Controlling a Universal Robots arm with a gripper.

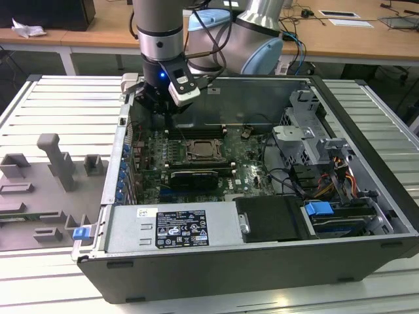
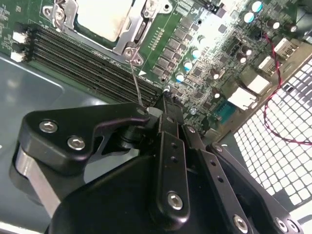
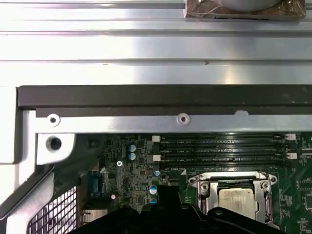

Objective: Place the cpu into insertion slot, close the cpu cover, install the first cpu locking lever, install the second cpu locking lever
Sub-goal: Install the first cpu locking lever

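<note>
The cpu (image 3: 237,200) (image 2: 105,17), with its pale metal top, lies in the insertion slot (image 1: 203,149). The silver cpu cover (image 3: 233,179) (image 2: 131,31) is folded down around it. A thin wire locking lever (image 2: 135,78) rises from the socket's corner towards my fingertips. My gripper (image 2: 166,102) (image 1: 167,121) (image 3: 168,194) hangs over the green board beside the socket, toward the exterior view's left. Its fingers look shut. I cannot tell whether they pinch the lever's end, which is hidden behind a black knuckle.
Long black memory slots (image 3: 219,148) (image 2: 87,58) run between the socket and the case's far wall (image 3: 146,97). A black graphics card (image 1: 193,178), the power supply (image 1: 170,226) and a drive cage (image 1: 308,137) crowd the case. Grey fixtures (image 1: 55,160) stand outside.
</note>
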